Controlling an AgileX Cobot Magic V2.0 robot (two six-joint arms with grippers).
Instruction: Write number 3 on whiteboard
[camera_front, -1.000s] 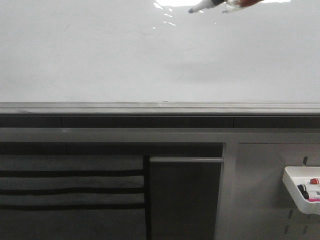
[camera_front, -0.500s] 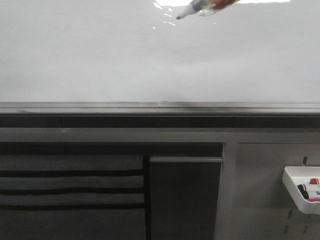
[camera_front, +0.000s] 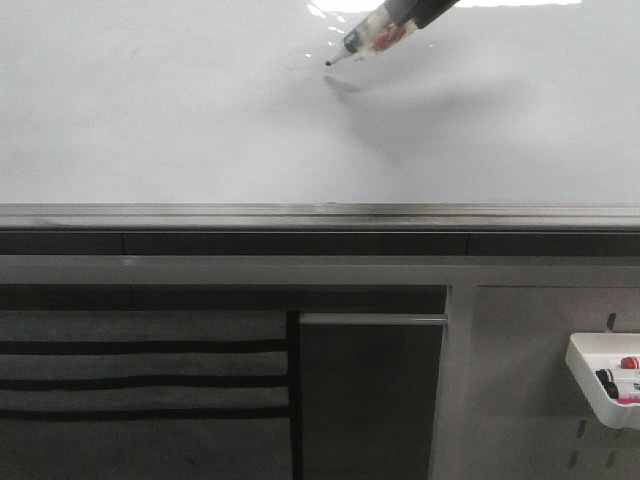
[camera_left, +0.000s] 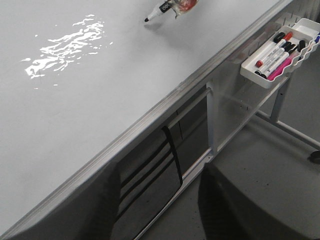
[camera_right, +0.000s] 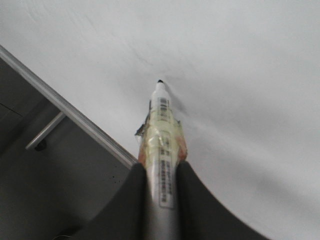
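Marker (camera_front: 362, 41) sits clamped betw right gripper (camera_right: 161, 172) fingers, tip down at approx 12 o'clock of the front view, touching or just off the whiteboard (camera_front: 200, 120); can't tell which. No stroke of the number 3 visible on the board. Left gripper: fingers in shot, open. Pen tray (camera_front: 602, 378) at 4 o'clock, w/ markers inside.

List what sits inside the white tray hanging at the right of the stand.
The white tray holds several capped markers, with red, black and pink caps showing. They lie flat, with their ends and part of the tray floor in view.
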